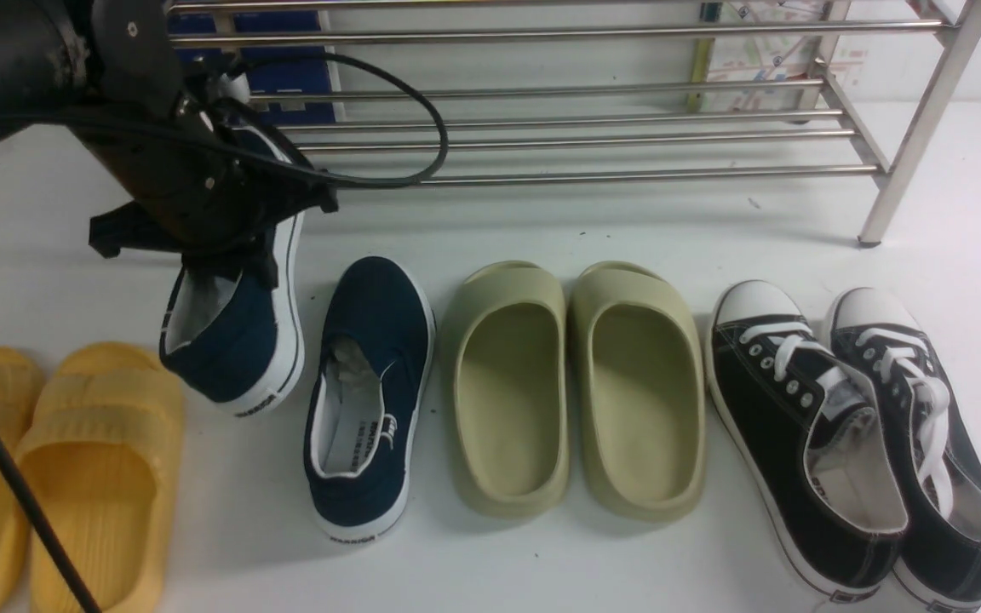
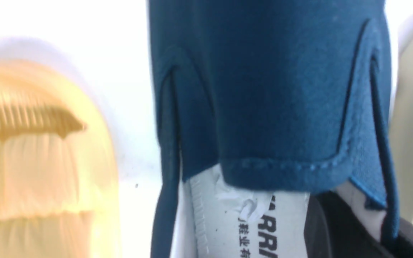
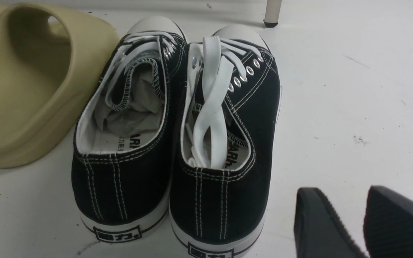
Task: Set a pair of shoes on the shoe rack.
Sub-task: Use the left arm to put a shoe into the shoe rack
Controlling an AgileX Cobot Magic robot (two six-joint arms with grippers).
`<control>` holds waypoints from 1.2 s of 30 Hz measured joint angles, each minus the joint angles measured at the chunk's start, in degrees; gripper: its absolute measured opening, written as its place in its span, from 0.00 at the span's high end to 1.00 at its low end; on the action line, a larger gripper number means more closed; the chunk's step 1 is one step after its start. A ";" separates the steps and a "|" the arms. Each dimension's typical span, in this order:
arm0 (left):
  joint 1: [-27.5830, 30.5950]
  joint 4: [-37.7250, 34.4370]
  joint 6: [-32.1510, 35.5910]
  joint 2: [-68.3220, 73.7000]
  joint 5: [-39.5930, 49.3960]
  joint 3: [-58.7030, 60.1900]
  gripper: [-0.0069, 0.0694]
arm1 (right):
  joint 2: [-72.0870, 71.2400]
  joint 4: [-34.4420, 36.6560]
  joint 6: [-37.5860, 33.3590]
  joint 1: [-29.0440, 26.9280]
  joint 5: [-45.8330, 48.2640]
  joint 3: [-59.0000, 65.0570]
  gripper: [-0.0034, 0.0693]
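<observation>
My left gripper (image 1: 231, 260) is shut on the side wall of one navy blue slip-on shoe (image 1: 239, 340) and holds it tilted above the floor, heel low, in front of the shoe rack (image 1: 584, 132). In the left wrist view that shoe (image 2: 271, 89) fills the frame, with one black finger (image 2: 335, 229) inside its white lining and the canvas edge pinched. The second navy shoe (image 1: 371, 400) lies flat on the floor just to the right. My right gripper (image 3: 353, 229) hovers open over bare floor beside the black sneakers.
Yellow slippers (image 1: 73, 460) lie on the floor at the left. Olive-green slippers (image 1: 576, 383) and black lace-up sneakers (image 1: 857, 434) sit to the right of the navy pair. A rack leg (image 1: 878, 217) stands at the far right. A black cable (image 1: 14, 485) crosses the left corner.
</observation>
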 joint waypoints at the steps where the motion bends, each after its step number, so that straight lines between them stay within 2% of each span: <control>1: 0.00 -0.35 0.65 0.12 0.00 -0.64 0.91 | 0.00 0.00 0.00 0.00 0.00 0.00 0.62; 16: 0.00 -2.34 4.11 11.12 0.89 -13.73 0.91 | 0.00 0.00 0.00 0.00 0.00 0.00 0.62; 36: 0.00 -1.15 8.86 18.54 0.15 -24.69 0.91 | 0.00 0.00 0.00 0.00 0.00 0.00 0.62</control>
